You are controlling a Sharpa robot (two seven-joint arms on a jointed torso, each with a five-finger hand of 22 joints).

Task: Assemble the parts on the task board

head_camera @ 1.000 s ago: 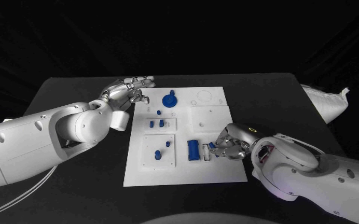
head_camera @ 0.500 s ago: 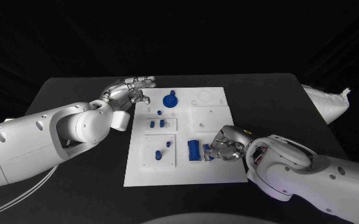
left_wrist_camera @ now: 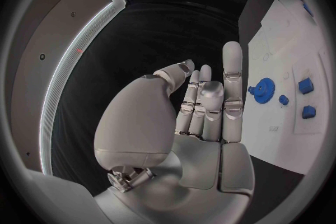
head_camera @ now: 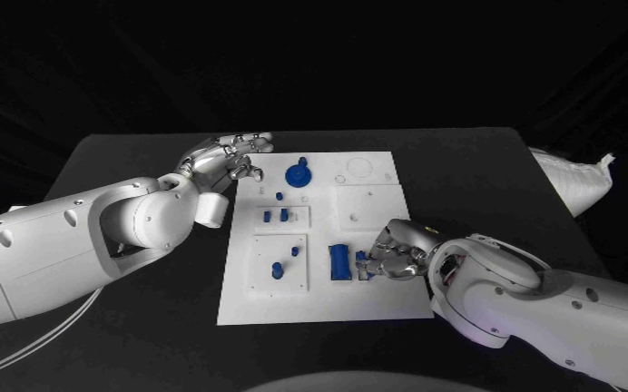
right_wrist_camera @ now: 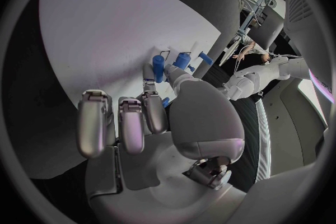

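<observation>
Working my right hand (head_camera: 397, 256) low over the task board (head_camera: 373, 306), near its right edge, I have my fingers (right_wrist_camera: 153, 75) pinched on a small blue part (head_camera: 363, 257) just beside the long blue block (head_camera: 339, 262). I judge this the seating step: the next move calls for lining the piece up with its place and pressing straight down. That block stands close and could get nudged. My left hand (head_camera: 225, 157) hovers off the board's far left corner, holding nothing, fingers half curled, near the blue gear (head_camera: 299, 175). More blue pegs (head_camera: 275, 216) stand mid-board; a crumpled white bag (head_camera: 574, 178) lies at the worktop's right edge.
</observation>
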